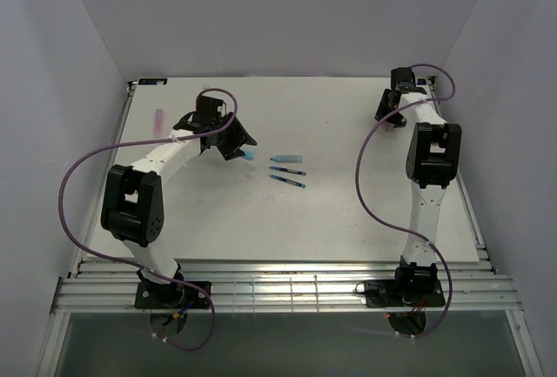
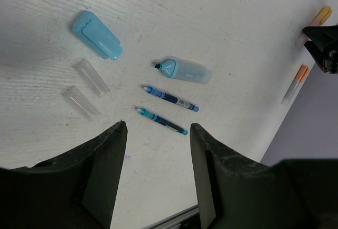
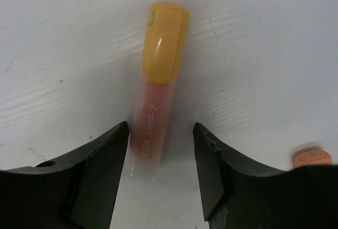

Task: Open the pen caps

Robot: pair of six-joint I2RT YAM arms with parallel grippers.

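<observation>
I see the white table [image 1: 348, 220] carrying all items, with the left arm [image 1: 130, 207] reaching toward the far left-centre and the right arm [image 1: 431, 159] extended to the far right corner. The left gripper [image 2: 158, 160] hangs above the table with its jaws roughly half open and nothing between them. The right gripper [image 3: 160, 160] is down at the table surface, jaws parted and straddling the tail end of a highlighter [image 3: 148, 128]; the left finger stands just beside the body, the right finger stands apart from it, and I see no grip made. That highlighter lies flat with its yellow cap [image 3: 165, 41] seated, pointing away from the gripper. A second, orange highlighter [image 2: 294, 83] lies near it, also capped. A pink highlighter [image 1: 157, 120] lies alone near the far left edge. At table centre, the light blue highlighter [image 2: 182, 71] lies uncapped, tip exposed. Just beside it lie two thin blue pens [image 2: 170, 98], parallel, tips bare. The light blue cap [image 2: 97, 35] lies apart from its body, and two clear caps [image 2: 92, 77] lie side by side near it.
</observation>
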